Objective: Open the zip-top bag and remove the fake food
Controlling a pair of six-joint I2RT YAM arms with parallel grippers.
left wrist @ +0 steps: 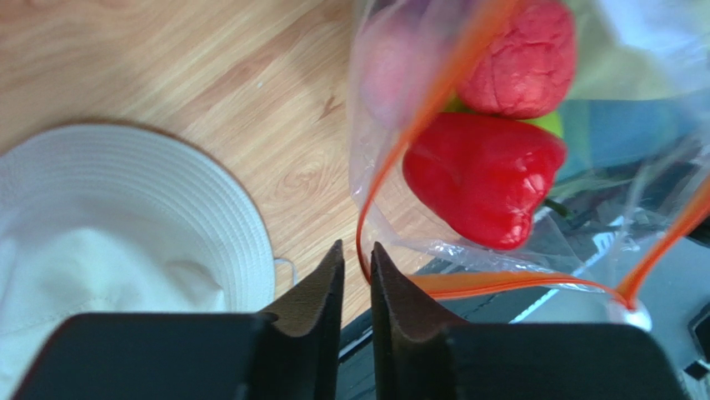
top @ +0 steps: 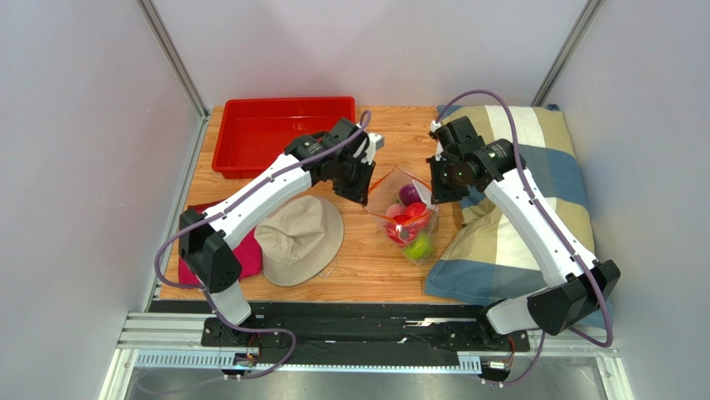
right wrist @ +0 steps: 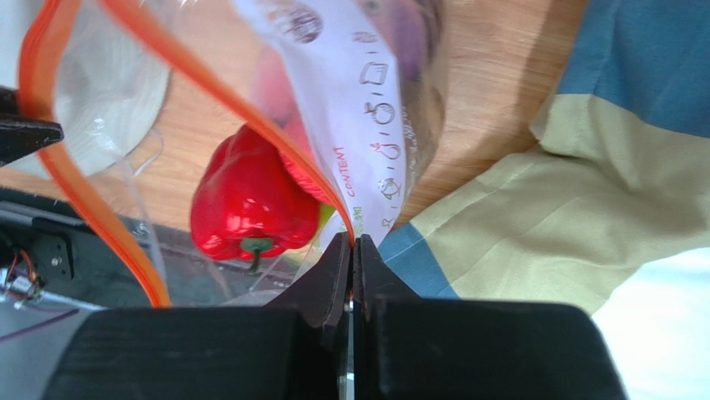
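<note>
The clear zip-top bag [top: 402,210] stands on the wooden table between my grippers, its orange-edged mouth spread open. The fake food lies inside: a red pepper [top: 408,223], a green piece [top: 418,247] and a purple piece [top: 409,193]. My right gripper [top: 433,190] is shut on the bag's right rim; the right wrist view shows the jaws [right wrist: 352,242] closed on the orange strip beside the white label [right wrist: 367,125]. My left gripper [top: 364,190] is at the bag's left edge. Its jaws [left wrist: 357,254] stand a narrow gap apart, with the orange strip [left wrist: 417,125] curving past the tips.
A red bin [top: 279,133] sits at the back left. A beige hat [top: 300,237] lies left of the bag, with a pink cloth [top: 248,254] beside it. A checked pillow [top: 533,200] covers the right side under my right arm.
</note>
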